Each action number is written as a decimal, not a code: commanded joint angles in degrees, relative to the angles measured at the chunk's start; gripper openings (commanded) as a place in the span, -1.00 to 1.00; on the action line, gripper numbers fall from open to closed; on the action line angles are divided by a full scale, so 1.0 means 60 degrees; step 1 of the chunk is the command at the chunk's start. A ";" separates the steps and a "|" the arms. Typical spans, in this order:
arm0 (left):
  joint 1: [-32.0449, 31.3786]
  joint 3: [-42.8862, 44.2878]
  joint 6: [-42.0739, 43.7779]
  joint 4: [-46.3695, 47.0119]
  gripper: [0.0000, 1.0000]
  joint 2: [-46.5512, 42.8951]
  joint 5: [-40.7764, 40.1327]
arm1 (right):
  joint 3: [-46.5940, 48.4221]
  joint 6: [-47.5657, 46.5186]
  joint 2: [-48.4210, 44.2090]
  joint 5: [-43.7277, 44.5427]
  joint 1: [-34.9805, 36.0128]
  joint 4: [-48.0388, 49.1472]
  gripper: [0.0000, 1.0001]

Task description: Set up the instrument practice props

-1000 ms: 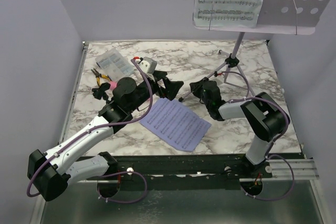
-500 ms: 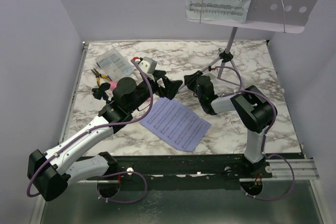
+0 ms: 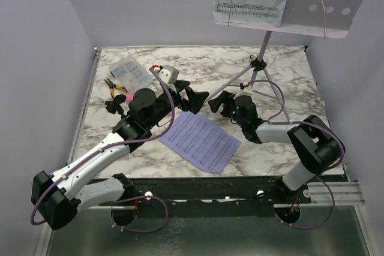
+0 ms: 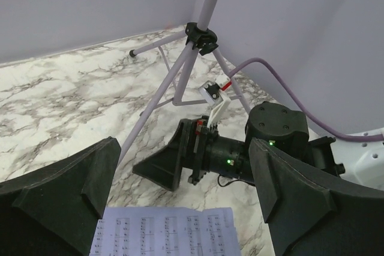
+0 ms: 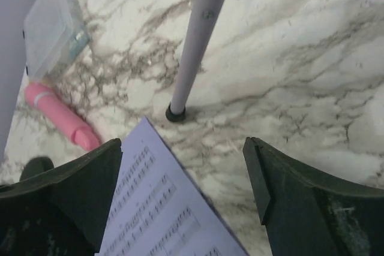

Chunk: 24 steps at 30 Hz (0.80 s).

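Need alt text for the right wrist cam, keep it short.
The right claw hangs open over the marble table, facing a lavender tripod leg whose black foot rests on the surface. A sheet-music page lies beneath the claw, with a pink microphone and a clear plastic box at upper left.

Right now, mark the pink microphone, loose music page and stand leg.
pink microphone (image 5: 60,115): right wrist view, mid-body.
loose music page (image 3: 201,142): top external view, sheet centre.
stand leg (image 5: 195,40): right wrist view, lower shaft.
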 commanded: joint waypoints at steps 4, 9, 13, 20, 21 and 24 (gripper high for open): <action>-0.0231 0.0020 -0.0498 0.0036 0.98 -0.0105 0.0251 | -0.0677 -0.1042 -0.1435 -0.2536 0.0070 -0.4008 0.92; -0.0378 -0.0088 -0.1717 -0.0113 0.97 0.0329 -0.0240 | -0.1082 -0.0754 -0.2728 -0.2755 0.0057 -0.5952 0.99; -0.0665 -0.0418 -0.3342 -0.0147 0.94 0.0896 -0.0824 | -0.1432 -0.0224 -0.3680 -0.2395 0.0053 -0.6869 0.99; -0.0871 -0.1323 -0.6210 -0.0207 0.93 0.1984 -0.1548 | -0.1806 -0.0133 -0.4533 -0.2549 -0.0101 -0.6779 0.96; -0.0882 -0.1463 -0.6605 -0.0252 0.93 0.2084 -0.1677 | -0.1774 -0.0271 -0.4466 -0.2671 -0.0119 -0.6699 0.95; -0.0875 -0.2009 -0.7381 -0.0099 0.97 0.2257 -0.1812 | -0.1601 -0.0506 -0.4229 -0.3002 -0.0222 -0.6544 0.88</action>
